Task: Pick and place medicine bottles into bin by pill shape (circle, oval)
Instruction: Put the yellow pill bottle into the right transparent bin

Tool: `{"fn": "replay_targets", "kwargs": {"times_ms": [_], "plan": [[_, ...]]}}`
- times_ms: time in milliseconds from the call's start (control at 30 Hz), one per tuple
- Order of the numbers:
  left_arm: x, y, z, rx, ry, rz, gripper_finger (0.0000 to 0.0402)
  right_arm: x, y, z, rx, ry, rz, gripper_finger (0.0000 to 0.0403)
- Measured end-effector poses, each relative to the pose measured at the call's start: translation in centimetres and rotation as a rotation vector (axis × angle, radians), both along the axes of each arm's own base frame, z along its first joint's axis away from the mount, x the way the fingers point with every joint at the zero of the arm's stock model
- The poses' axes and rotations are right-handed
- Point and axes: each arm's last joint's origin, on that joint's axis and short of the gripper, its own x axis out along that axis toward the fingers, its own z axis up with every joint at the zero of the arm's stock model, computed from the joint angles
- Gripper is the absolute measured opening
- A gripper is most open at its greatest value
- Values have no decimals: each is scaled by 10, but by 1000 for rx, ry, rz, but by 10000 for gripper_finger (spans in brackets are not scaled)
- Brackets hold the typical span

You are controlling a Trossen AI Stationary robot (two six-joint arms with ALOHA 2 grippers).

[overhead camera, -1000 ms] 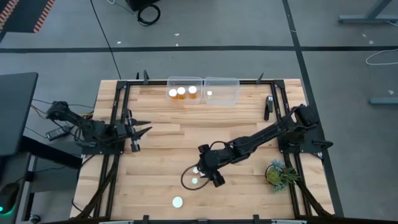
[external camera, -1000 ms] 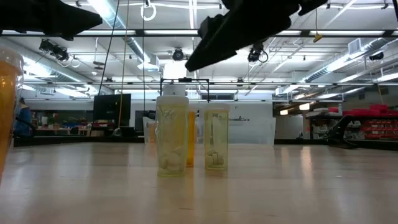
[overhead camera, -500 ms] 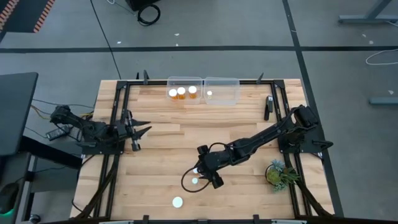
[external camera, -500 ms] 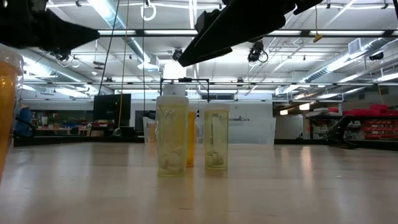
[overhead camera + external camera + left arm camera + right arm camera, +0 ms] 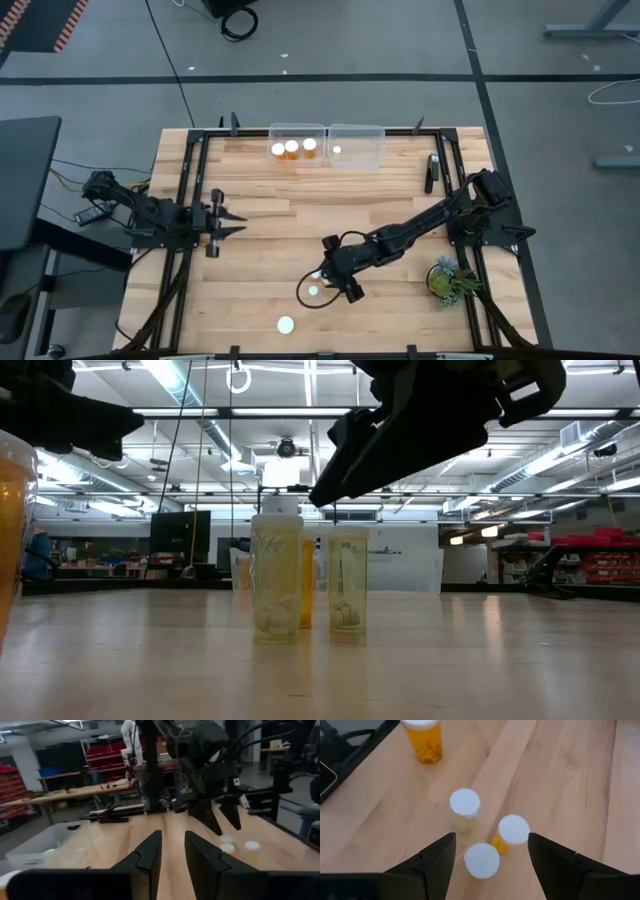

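Three medicine bottles with white caps stand close together near the table's middle front: one pale, one with orange pills, one seen cap-on. My right gripper hovers open above them, also in the high view, touching none. A further orange bottle stands apart, near the front edge. My left gripper is open and empty at the table's left, its fingers pointing toward the right.
Two clear bins stand at the far edge: the left bin holds three bottles, the right bin holds one. A green plant stands at the right front. A dark cable loops by the bottles.
My right gripper has dipped slightly over the three bottles, staying open. My left gripper has moved a little toward the near edge and turned at its wrist. No bottle has moved.
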Motion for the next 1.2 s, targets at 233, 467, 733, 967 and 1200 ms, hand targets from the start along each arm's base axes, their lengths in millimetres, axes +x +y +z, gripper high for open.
{"fn": "replay_targets", "kwargs": {"times_ms": [233,467,733,967,1200], "plan": [[0,0,0,-19,-3,-7,80,-5,-1,-11,1,-30,-5,255],[1,10,0,-41,-4,188,67,-9,-3,-19,10,-43,-12,255],[3,24,0,7,6,370,48,-13,-4,-24,9,-25,-17,255],[4,34,-5,-30,42,438,31,-13,-4,-24,20,-21,-28,255],[6,28,-7,-50,63,271,30,-11,-3,-22,50,-39,-47,255]]}}
